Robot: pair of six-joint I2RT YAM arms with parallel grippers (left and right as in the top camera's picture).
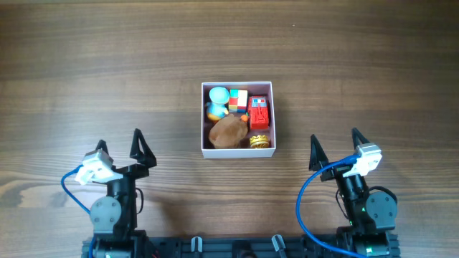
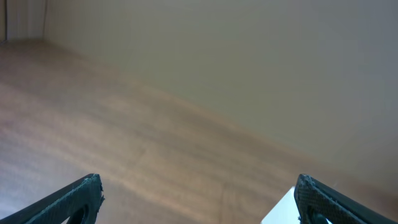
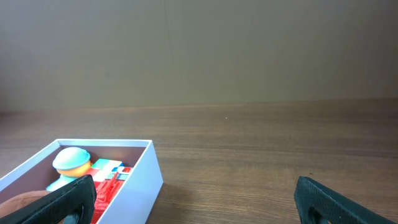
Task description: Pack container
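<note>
Container: a shallow square box [image 1: 238, 153], open on top, with white outer walls and a dusty pink inside.
Position: mid-table [image 1: 107, 57], on the wood, beyond the two arms and between them.
Contents: a blue round-headed figure [image 1: 218, 100] in the far left corner, with a coloured cube [image 1: 237, 100] beside it. A red toy [image 1: 259, 112] lies along the right wall, a brown lump [image 1: 228, 132] near left and a small golden piece [image 1: 259, 140] near right.
Left gripper [image 1: 119, 147]: fingers spread wide, empty, well apart from the box.
Right gripper [image 1: 334, 143]: fingers spread wide, empty, near the box's right corner.

I work in a robotics lab: wood-grain counter [image 1: 107, 57], plain beige wall [image 3: 249, 50], mounting rail [image 1: 237, 249] at six o'clock.
</note>
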